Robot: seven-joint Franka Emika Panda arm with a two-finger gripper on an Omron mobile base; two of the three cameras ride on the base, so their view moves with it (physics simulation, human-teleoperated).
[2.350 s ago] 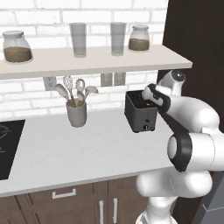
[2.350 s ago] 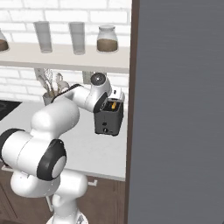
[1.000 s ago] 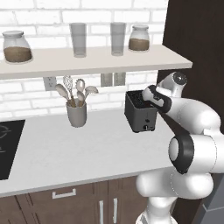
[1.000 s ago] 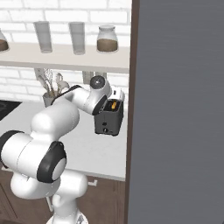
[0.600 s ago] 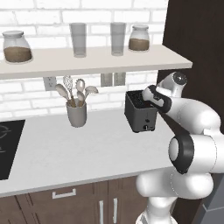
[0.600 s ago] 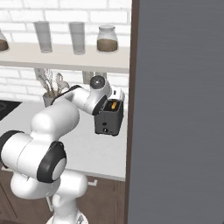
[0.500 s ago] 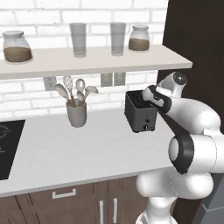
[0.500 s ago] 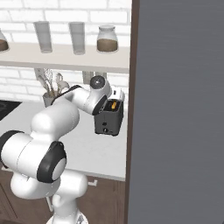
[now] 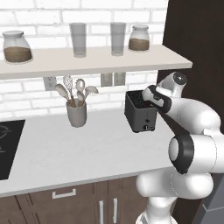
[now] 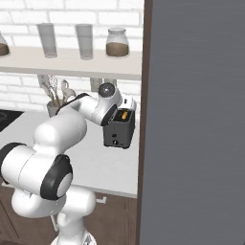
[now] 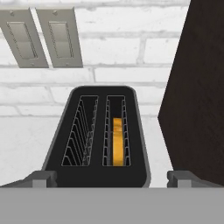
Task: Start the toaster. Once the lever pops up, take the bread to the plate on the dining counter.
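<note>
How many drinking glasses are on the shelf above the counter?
2. One glass stands left of centre on the shelf; the second glass stands just to its right, beside the right-hand jar. Both appear empty. None seems hidden.

White worktop (image 9: pixel 78 153) under toaster (image 9: pixel 139 113), utensil crock (image 9: pixel 76 115)

arm (image 9: pixel 192 114): tiny shift since a couple seconds back, wrist nudges a bit down and away from the toaster (image 9: pixel 140 111) | last second: no visible move anywhere | bread (image 11: pixel 117 141): no change I can spot
</note>
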